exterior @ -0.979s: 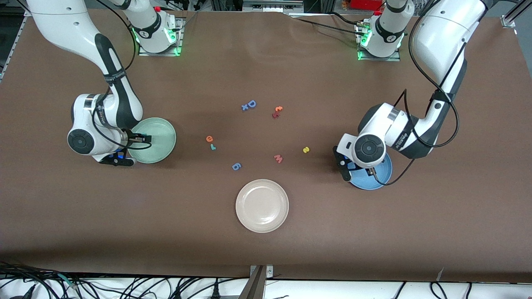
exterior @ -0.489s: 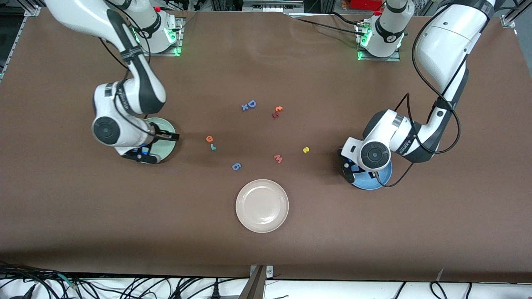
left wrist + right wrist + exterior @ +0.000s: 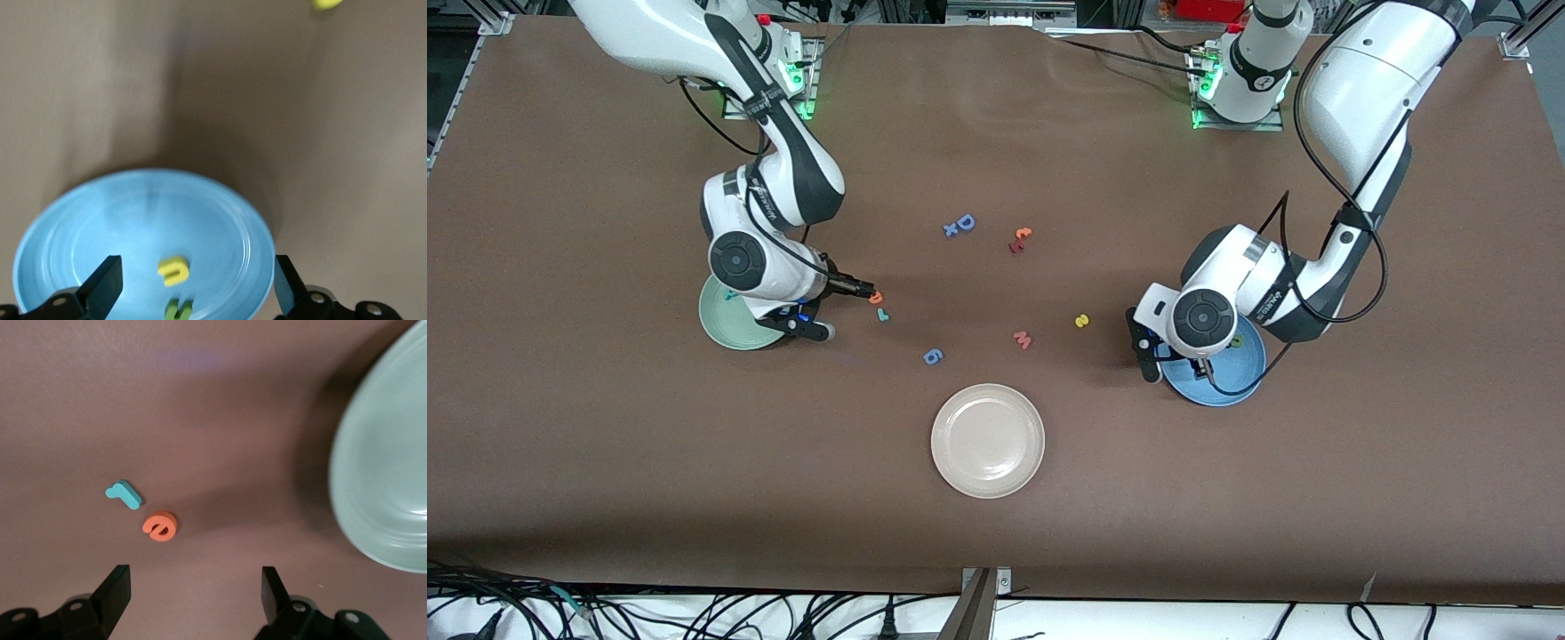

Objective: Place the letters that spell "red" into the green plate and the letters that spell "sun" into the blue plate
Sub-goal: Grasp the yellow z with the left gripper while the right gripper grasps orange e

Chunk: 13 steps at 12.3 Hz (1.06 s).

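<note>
My left gripper [image 3: 197, 287] hangs open over the blue plate [image 3: 100, 220], nothing between its fingers. In that plate lie a yellow "u" [image 3: 174, 271] and an olive-green "n" [image 3: 179, 309]. The yellow "s" [image 3: 1082, 321] rests on the table toward the middle from the blue plate [image 3: 1227, 387]. My right gripper [image 3: 195, 587] is open just above the table beside the green plate [image 3: 380, 473]. The orange "e" [image 3: 159, 526] and the teal "r" [image 3: 124, 495] lie close ahead of its fingertips. A small teal piece [image 3: 731, 294] shows in the green plate [image 3: 725, 324].
A cream plate [image 3: 987, 440] sits near the front camera at mid-table. Loose letters lie around the middle: a blue "D" [image 3: 963, 224], a red and orange pair [image 3: 1020, 239], a pink "w" [image 3: 1023, 340] and a blue "g" [image 3: 932, 356].
My right arm has swung from over the green plate toward the "e" and "r". My left gripper has opened over the blue plate and its hand has shifted slightly.
</note>
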Available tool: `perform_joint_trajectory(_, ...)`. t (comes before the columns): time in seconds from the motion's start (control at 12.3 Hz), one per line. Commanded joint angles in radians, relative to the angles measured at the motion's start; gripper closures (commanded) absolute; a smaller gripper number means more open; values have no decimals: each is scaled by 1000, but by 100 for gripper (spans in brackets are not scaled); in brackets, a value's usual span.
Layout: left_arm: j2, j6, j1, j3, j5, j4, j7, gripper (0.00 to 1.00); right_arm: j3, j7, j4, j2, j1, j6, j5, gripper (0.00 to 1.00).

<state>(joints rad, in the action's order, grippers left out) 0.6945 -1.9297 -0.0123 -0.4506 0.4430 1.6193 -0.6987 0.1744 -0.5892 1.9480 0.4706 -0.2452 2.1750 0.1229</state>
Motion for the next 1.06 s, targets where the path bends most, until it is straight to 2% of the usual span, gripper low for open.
perform_joint_trajectory(0.0,23,-101,-52,6,-52,-1,-4,0,28,-29,9,37,-3,61,21,19)
perform_joint_trajectory(0.41,88,-233,-164,9,-93,1,59,0,45,-52,26,75,-19,157,21,20)
perform_joint_trajectory(0.57,115,-294,-181,13,-89,4,97,0,45,-43,34,77,-19,164,15,28)
perform_joint_trajectory(0.98,102,-272,-202,17,-83,22,142,0,43,-5,58,83,-19,213,1,31)
